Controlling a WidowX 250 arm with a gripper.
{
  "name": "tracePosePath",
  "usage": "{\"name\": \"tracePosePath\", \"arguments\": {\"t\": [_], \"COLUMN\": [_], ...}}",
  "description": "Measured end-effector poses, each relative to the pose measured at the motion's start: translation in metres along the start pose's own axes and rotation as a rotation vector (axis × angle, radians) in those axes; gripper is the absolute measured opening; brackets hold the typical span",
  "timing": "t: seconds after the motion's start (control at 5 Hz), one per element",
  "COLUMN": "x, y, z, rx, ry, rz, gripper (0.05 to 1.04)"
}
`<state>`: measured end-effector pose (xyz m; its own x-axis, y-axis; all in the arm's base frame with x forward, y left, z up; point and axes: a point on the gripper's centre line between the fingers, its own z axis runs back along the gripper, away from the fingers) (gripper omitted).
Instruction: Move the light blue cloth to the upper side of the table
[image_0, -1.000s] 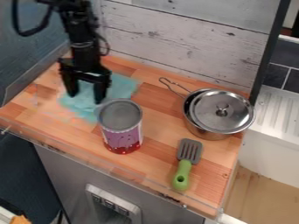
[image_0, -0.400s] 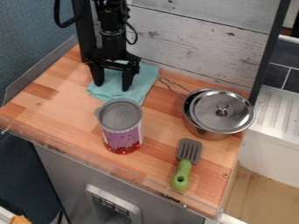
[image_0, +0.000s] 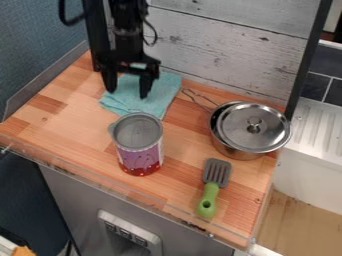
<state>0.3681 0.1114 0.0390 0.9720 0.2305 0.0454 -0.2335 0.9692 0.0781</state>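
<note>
So the light blue cloth (image_0: 162, 91) had slid to 11 o'clock on the table (image_0: 75, 111) and the gripper (image_0: 127, 94) had lifted slightly, fingers apart, so the job looked basically done, though any leftover contact was hard to judge.

"That light turquoise folded fabric cloth (image_0: 157, 92) looks plain."
"And the cylindrical purple can (image_0: 139, 154) goes red, pale-spotted, round its base."
"The slotted spatula (image_0: 210, 193): grey head, bright green handle."
"Orange and tan blocks pattern the flat wooden tabletop (image_0: 73, 120)."
</note>
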Motion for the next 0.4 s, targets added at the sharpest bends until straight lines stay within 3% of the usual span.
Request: {"name": "tracePosePath", "arguments": {"t": [0.2, 0.4], "x": [0.007, 0.006], "y": [-0.004, -0.006], "z": [0.040, 0.062], "rx": [-0.004, -0.017], "ry": [-0.104, -0.162], "rz": [-0.024, -0.065], "gripper": [0.999, 0.999]}}
